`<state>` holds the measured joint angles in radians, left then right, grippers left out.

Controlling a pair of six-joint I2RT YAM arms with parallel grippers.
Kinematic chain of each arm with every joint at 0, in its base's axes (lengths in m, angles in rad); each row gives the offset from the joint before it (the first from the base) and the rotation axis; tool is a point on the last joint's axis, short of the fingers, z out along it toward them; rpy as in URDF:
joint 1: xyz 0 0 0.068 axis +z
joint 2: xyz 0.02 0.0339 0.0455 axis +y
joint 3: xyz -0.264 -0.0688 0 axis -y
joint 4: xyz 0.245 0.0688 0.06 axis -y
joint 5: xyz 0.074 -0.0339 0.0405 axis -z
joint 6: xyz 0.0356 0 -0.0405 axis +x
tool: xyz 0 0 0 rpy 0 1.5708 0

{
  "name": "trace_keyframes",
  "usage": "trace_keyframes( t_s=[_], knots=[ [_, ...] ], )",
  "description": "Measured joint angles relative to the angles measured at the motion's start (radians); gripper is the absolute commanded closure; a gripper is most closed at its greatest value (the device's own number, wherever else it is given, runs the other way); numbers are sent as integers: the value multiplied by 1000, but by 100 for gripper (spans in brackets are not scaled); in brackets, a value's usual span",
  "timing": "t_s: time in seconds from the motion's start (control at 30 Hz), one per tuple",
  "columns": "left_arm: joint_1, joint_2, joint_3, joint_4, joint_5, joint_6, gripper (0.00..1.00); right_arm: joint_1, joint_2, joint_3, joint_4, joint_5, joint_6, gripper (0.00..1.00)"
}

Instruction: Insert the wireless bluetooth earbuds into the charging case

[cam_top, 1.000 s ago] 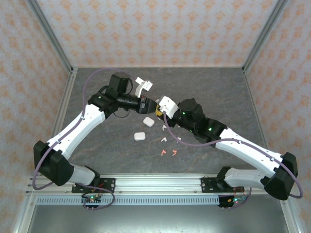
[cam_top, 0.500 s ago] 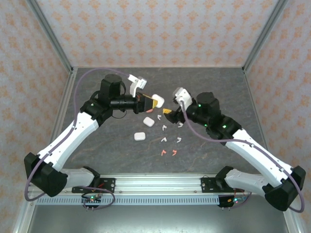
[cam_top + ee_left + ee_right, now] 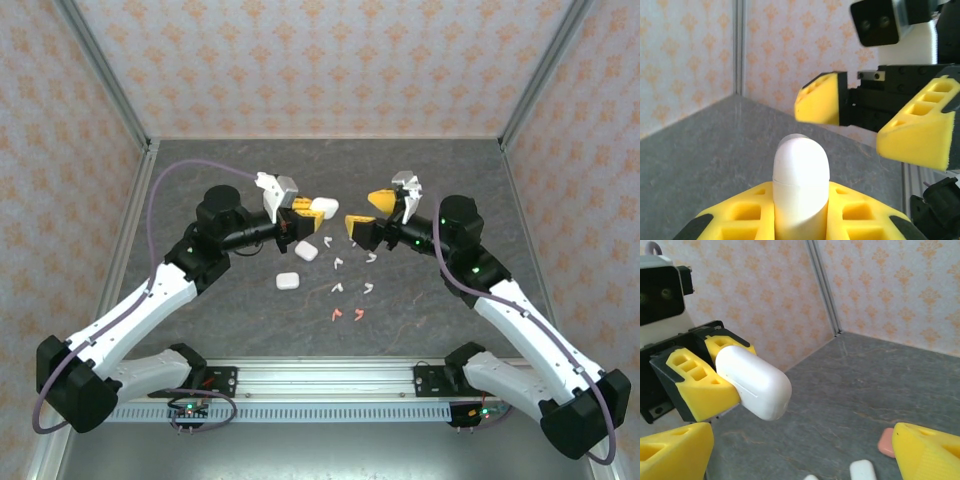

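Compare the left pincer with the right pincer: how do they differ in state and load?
The left pincer is shut on a white charging case; the right pincer stands wide open. The left pincer carries that case clear of the table; the right pincer holds nothing. Both have yellow fingers and face each other above the table.

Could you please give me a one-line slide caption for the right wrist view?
Left gripper holds a closed white charging case above the grey table, opposite the right gripper's open yellow jaws.
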<state>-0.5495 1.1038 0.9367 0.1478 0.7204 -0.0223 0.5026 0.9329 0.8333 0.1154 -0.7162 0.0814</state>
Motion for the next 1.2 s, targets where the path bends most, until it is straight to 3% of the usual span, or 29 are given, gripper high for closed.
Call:
trace_keyframes(
  t_s=[0.43, 1.2],
  knots=[
    [-47, 31, 38, 21, 0, 94, 100, 42, 57, -2, 87, 25, 42, 21],
    [-60, 30, 38, -28, -22, 148, 100, 0, 105, 115, 26, 85, 11, 23]
  ],
)
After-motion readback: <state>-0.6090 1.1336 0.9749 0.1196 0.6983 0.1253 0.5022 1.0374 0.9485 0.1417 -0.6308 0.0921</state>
